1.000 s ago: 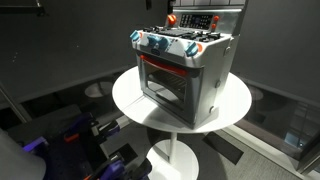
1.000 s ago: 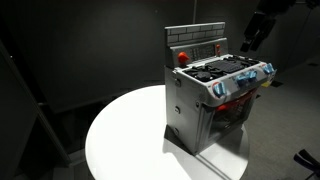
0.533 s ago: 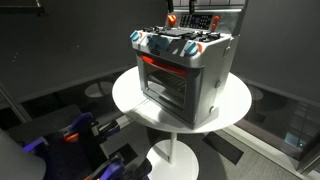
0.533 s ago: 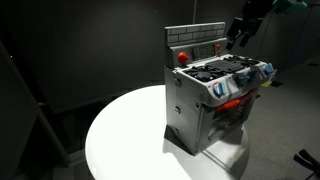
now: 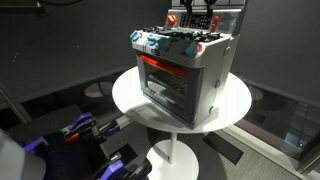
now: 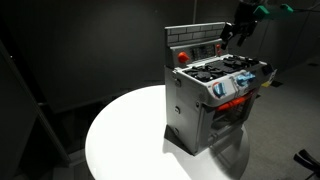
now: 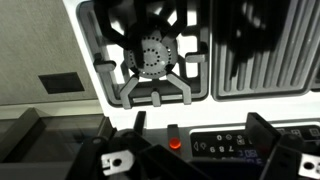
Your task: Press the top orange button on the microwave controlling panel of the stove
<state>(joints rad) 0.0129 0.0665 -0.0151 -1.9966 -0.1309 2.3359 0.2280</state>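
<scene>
The silver-grey toy stove (image 5: pixel 190 75) stands on a round white table (image 5: pixel 235 105) and shows in both exterior views (image 6: pixel 205 110). Its upright back panel (image 6: pixel 195 40) has a dark face with small buttons (image 7: pixel 225 143) and a lit orange button (image 7: pixel 175 142), also seen as a red-orange spot (image 6: pixel 182 57) (image 5: pixel 172 19). My gripper (image 6: pixel 239 32) hovers above the panel's end nearest the spot (image 5: pixel 203 8). In the wrist view its fingers (image 7: pixel 200 150) stand apart, open and empty, on either side of the orange button and the dark face.
The cooktop below me has a round burner grate (image 7: pixel 150 55) and a ribbed grill plate (image 7: pixel 265 50). Blue-and-white knobs (image 5: pixel 165 42) line the stove front above the red-handled oven window (image 5: pixel 165 85). Dark clutter lies on the floor (image 5: pixel 80 135).
My gripper has moved from beside the stove's far end up and in towards the back panel, now over the panel's top edge. The stove has not moved.
</scene>
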